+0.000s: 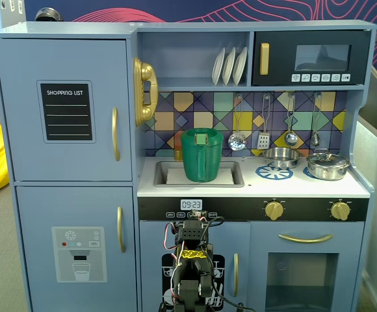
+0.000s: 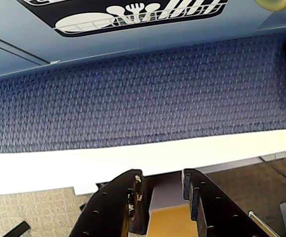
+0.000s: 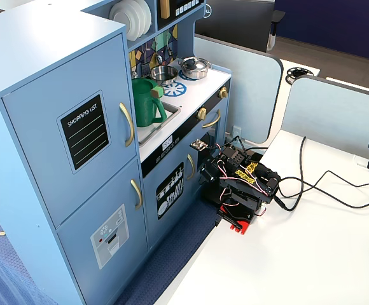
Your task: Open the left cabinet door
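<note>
The left cabinet door (image 1: 65, 110) is the light-blue upper door with a black "SHOPPING LIST" panel and a vertical gold handle (image 1: 115, 134). It stands closed in both fixed views (image 3: 76, 127). My arm (image 3: 238, 181) is folded low on the white table in front of the toy kitchen, below and to the right of that door (image 1: 192, 260). In the wrist view my gripper (image 2: 161, 178) points at the table edge and the blue carpet (image 2: 143, 89). Its jaws stand a little apart and hold nothing.
Below the door is the closed water-dispenser door (image 1: 78, 253). The small dishwasher-picture door (image 2: 133, 15) is right behind my arm. A green pitcher (image 1: 201, 155) sits in the sink. Cables (image 3: 324, 184) trail over the white table (image 3: 286, 254). Grey partitions (image 3: 248, 82) stand to the right.
</note>
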### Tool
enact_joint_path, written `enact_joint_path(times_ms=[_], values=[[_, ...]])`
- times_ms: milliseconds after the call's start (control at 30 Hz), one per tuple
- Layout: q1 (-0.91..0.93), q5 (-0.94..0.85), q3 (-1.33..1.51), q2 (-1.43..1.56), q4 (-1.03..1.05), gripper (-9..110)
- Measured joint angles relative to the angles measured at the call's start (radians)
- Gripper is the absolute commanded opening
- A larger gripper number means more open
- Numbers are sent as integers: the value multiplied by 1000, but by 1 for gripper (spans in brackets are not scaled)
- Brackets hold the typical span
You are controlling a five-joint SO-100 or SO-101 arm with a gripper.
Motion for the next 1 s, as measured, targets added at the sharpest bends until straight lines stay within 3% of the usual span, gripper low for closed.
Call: enact_joint_path(times_ms=[567,767,1000], values=[[-2,-23,0,0,0,0],[-107,-18,-31,-9,-20,0],[-244,-107,-196,-109,-255,0]])
